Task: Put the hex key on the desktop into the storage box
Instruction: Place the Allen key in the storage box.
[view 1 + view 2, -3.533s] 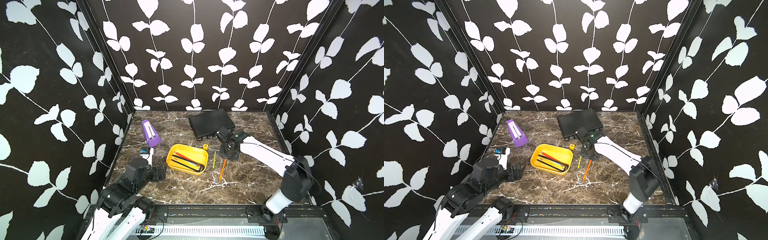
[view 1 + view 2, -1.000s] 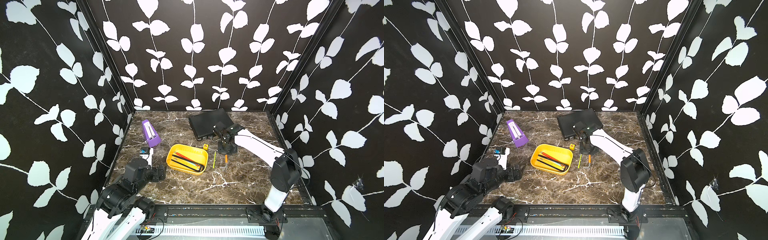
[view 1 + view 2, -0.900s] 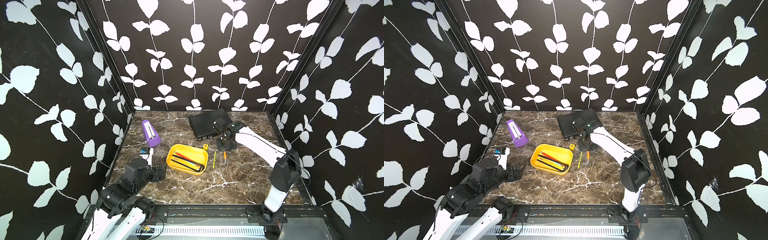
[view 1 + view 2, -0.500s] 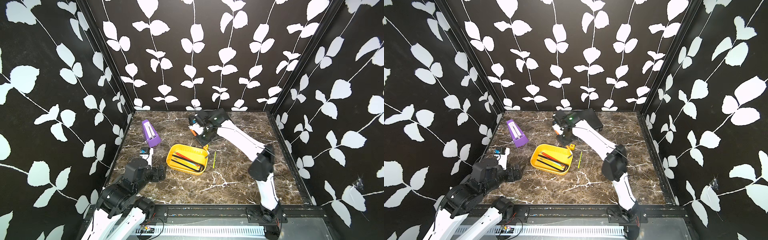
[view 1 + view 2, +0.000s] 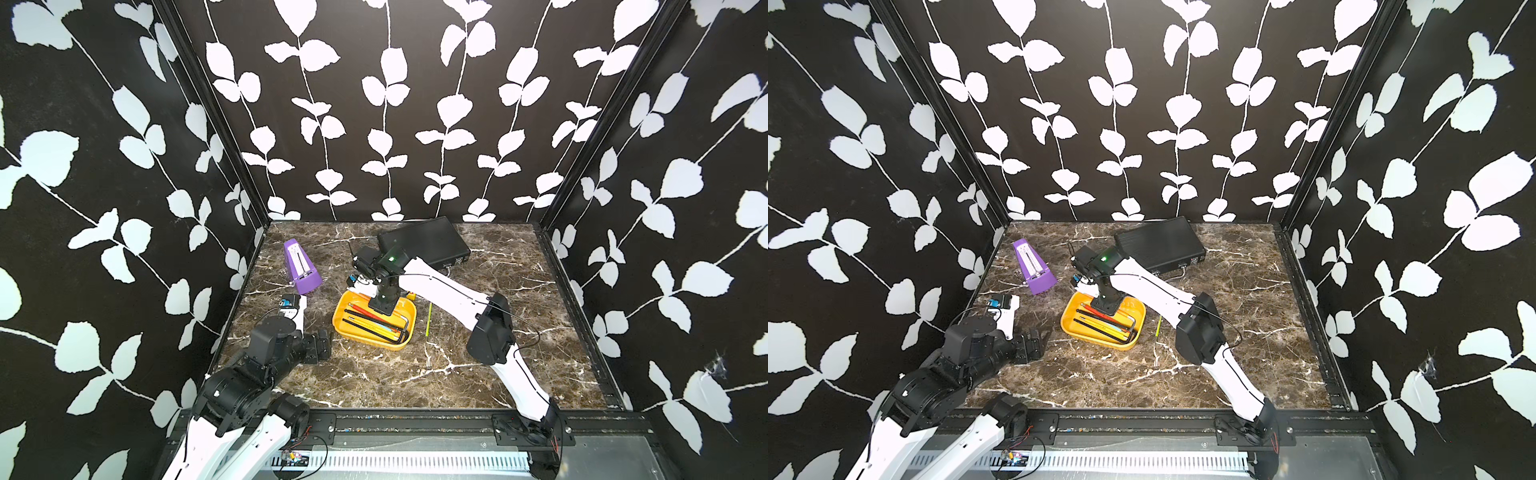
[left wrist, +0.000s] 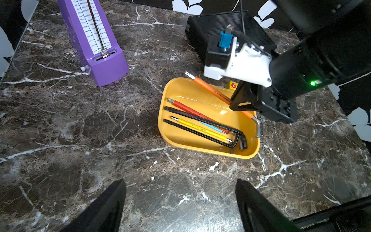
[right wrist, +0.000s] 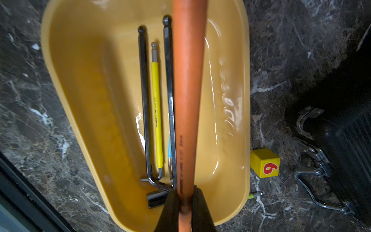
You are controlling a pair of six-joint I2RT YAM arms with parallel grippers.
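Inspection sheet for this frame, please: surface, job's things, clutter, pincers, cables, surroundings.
Surface: dark marble desktop, white veins.
Job's things: orange key held over the box; box holds several keys; green key lies on desktop beside it.
Clutter: metronome, black case, numbered cube.
Pincers: right pincer shut on orange key; left pincer open, empty.
Cables: thin cable along the right arm.
Surroundings: leaf-patterned walls.

Seven hex keys [image 6: 200, 129] show: five in the one yellow tray [image 6: 180, 92], one orange hex key [image 6: 210, 90], one green hex key [image 5: 428, 319]. There is one purple metronome [image 6: 96, 46], one black case [image 5: 424, 241] and one numbered cube [image 7: 265, 162].
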